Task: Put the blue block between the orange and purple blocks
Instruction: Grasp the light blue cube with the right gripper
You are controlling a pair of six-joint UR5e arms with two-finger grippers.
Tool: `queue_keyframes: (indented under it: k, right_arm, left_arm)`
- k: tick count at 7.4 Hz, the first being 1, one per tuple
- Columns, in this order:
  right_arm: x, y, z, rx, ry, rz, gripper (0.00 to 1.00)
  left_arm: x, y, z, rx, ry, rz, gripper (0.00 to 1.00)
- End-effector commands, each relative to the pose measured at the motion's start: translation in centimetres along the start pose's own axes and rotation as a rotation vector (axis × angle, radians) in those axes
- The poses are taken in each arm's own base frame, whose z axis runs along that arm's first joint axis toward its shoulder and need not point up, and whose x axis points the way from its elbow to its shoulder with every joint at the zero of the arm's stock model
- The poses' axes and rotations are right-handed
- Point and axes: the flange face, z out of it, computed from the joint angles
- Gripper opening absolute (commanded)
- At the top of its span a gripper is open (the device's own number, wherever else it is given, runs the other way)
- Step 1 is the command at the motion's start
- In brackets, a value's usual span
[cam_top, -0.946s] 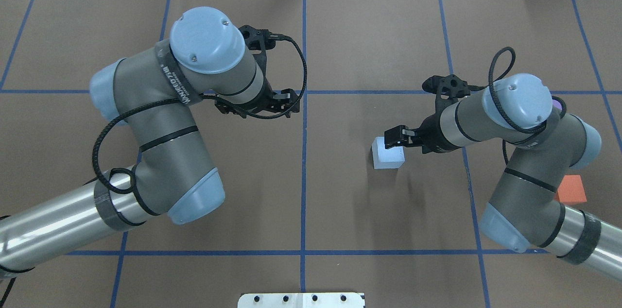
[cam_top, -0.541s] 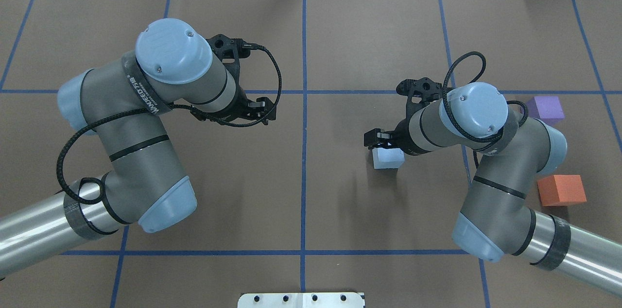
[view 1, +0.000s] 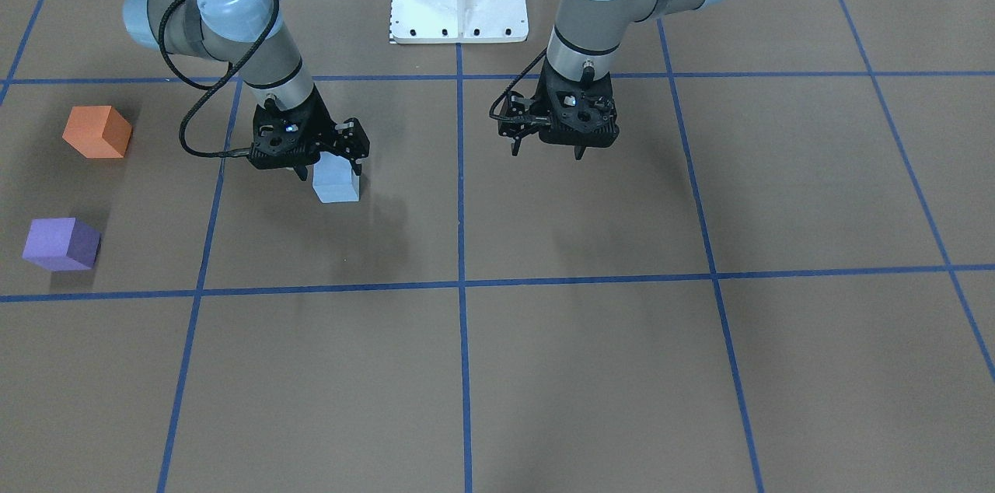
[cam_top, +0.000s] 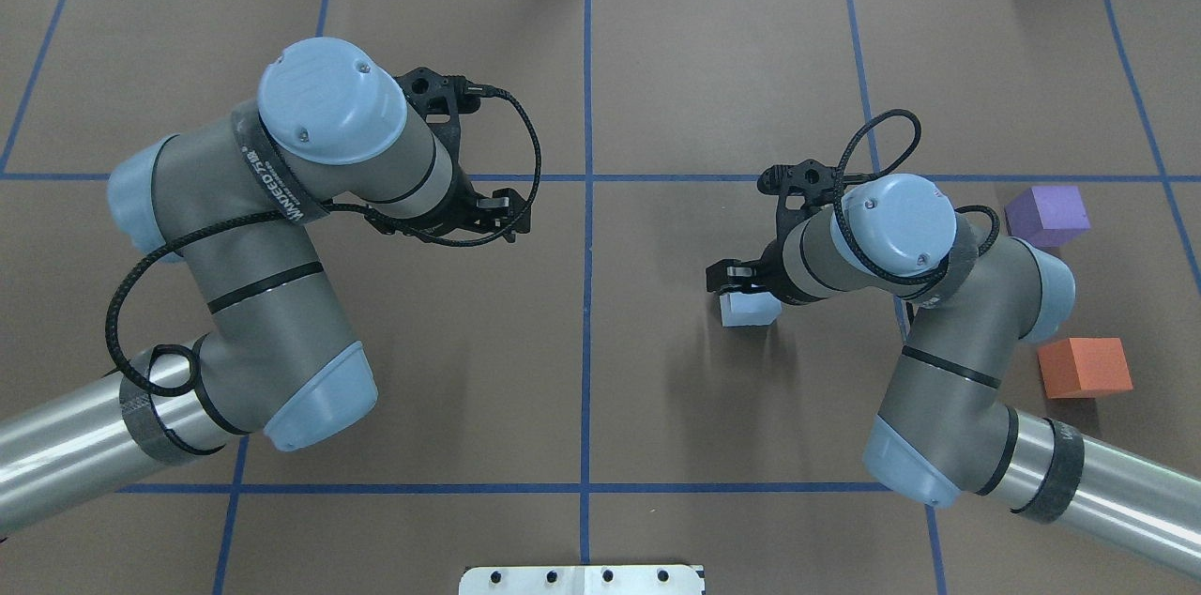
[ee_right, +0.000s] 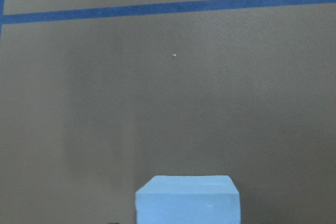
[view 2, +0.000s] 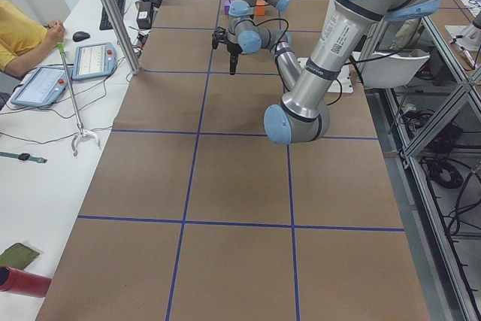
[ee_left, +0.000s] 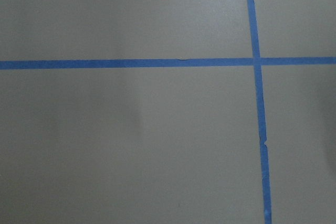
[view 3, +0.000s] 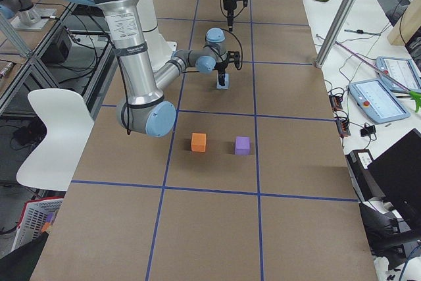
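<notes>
The right pincer [view 1: 332,170] is open round the blue block [view 1: 336,188] — a crooked squeeze could drop it before the front view's 9 o'clock gap between orange block [view 1: 95,133] and purple block [view 1: 61,244].

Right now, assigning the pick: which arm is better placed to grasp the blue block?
Right. The right gripper is at the blue block, on the side of the orange block and purple block; the left gripper hangs on its own side of the centre line.

The surface [cam_top: 713,60] looks like matt brown paper, crossed with blue tape [cam_top: 587,342]. The blue block [view 1: 336,186], orange block [view 1: 95,131] and purple block [view 1: 61,244] look matt, foam-like.
</notes>
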Motion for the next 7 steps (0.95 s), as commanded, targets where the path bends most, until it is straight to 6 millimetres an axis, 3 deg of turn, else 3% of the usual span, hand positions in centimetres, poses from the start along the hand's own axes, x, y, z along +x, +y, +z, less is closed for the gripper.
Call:
queue_keyframes:
  k: [1, 3, 4, 5, 6, 7]
  right_arm:
    - [-0.2, 0.3, 0.9, -0.009, 0.009, -0.013, 0.91]
    - [-1.2, -0.1, 2.0, -0.015, 0.014, -0.014, 0.88]
    - [-1.2, 0.1, 2.1, -0.016, 0.012, -0.017, 0.77]
    - [-1.2, -0.2, 1.3, -0.013, -0.002, -0.016, 0.17]
    - [-0.7, -0.6, 0.2, -0.003, -0.012, -0.01, 0.0]
    - [1.7, -0.4, -2.0, 0.002, -0.019, -0.001, 0.0]
  left_arm:
    - [0.0, 0.0, 0.1, 0.0, -0.001, -0.001, 1.0]
    - [0.0, 0.0, 0.1, 0.0, -0.001, -0.001, 1.0]
    - [-0.1, 0.0, 0.1, 0.001, -0.003, -0.001, 1.0]
    - [-0.1, 0.0, 0.1, 0.001, -0.003, -0.001, 1.0]
    - [-0.1, 0.0, 0.1, 0.001, -0.003, -0.001, 1.0]
    - [-0.1, 0.0, 0.1, 0.001, -0.003, -0.011, 1.0]
